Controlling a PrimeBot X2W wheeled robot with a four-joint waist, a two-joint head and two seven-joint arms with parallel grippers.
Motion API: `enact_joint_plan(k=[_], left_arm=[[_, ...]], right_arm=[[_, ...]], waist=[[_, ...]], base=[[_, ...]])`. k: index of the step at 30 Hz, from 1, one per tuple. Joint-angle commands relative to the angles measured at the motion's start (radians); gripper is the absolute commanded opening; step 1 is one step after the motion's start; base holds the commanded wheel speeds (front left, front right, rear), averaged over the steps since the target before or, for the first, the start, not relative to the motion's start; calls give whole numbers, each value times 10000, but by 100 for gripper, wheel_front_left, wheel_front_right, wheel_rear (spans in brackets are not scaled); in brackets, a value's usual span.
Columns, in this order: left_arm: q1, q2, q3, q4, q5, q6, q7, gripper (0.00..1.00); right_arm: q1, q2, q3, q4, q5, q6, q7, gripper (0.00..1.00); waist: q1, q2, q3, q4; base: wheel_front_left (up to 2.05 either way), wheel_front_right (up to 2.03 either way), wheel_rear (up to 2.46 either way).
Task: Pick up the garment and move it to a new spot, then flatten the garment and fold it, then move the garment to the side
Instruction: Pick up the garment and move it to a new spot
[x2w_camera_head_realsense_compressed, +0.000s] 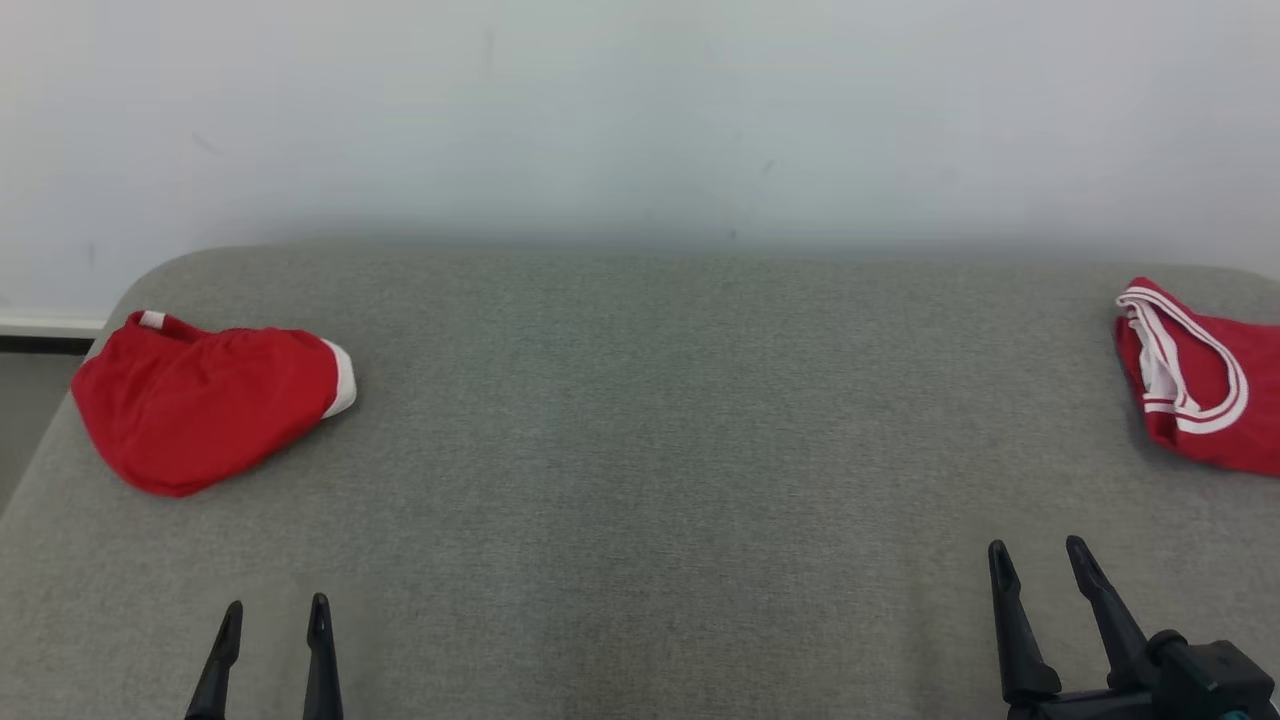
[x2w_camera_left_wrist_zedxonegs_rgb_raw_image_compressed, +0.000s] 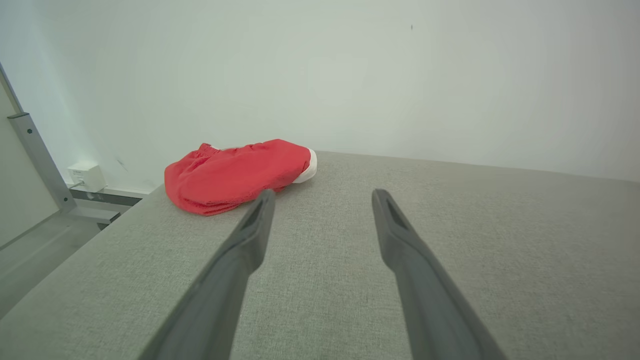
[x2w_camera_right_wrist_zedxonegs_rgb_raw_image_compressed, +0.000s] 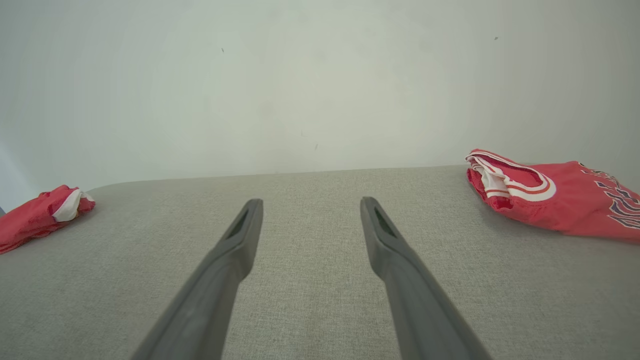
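Red jersey (x2w_camera_head_realsense_compressed: 1200, 395) lies folded at the right edge of the grey table (x2w_camera_head_realsense_compressed: 640, 450), white-trimmed opening facing table centre. Red shorts (x2w_camera_head_realsense_compressed: 200, 400) sit bundled at the table's left edge. Target isn't certain; the shorts look less tidy, so likely those. Right gripper (x2w_camera_head_realsense_compressed: 1036, 543) and left gripper (x2w_camera_head_realsense_compressed: 277, 602) both hang over the table's near edge, fingers spread wide, holding nothing. Suggest the left arm goes in low, pinches the trim plus a layer under it, then lifts clear before carrying to table centre, so nothing drags off the edge.
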Motion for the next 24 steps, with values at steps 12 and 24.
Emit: enact_joint_plan(k=[12,24], left_arm=[[-61,122,242,153,-34,117,-29,100],[95,214,526,164,-119,230,-30,100]], right_arm=[[-139,2,104,216,-99,-29,-93,100],[-155,5,332,308,-115,-27,-77,100]], waist=[[0,-1,385,2523],[0,-1,199,3981]], base=[[0,0,0],[0,0,0]])
